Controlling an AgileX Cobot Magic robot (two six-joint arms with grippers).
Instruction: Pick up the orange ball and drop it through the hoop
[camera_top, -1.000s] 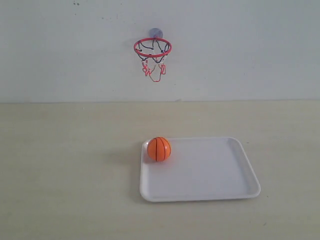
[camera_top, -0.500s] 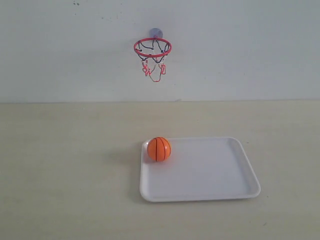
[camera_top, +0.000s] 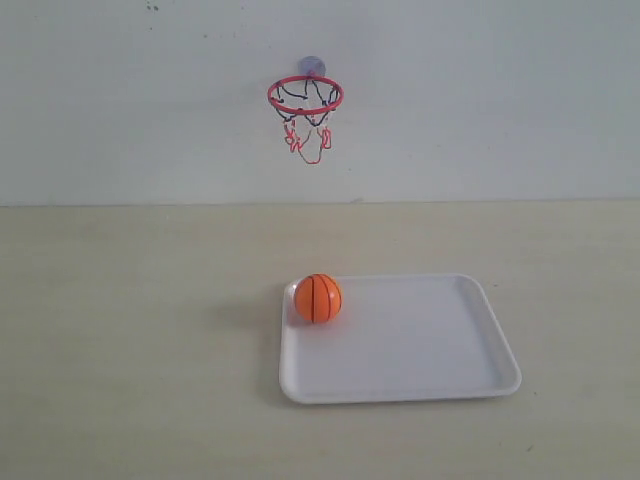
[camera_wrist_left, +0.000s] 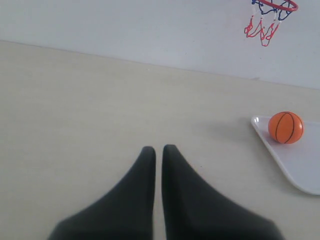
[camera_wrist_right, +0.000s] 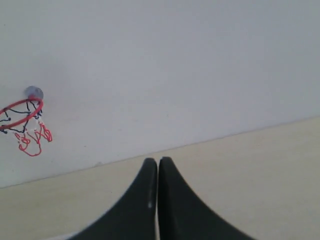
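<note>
The orange ball with black seams rests in the far left corner of a white tray. The left wrist view also shows the ball on the tray's corner. The hoop, red ring with a dangling black-and-red net, hangs on the white wall by a bluish suction cup; it shows too in the left wrist view as the hoop and in the right wrist view as the hoop. My left gripper is shut, empty, well apart from the ball. My right gripper is shut, empty. Neither arm appears in the exterior view.
A beige tabletop runs back to a plain white wall. The tray lies right of centre on it, and the hoop hangs on the wall above the table's far edge.
</note>
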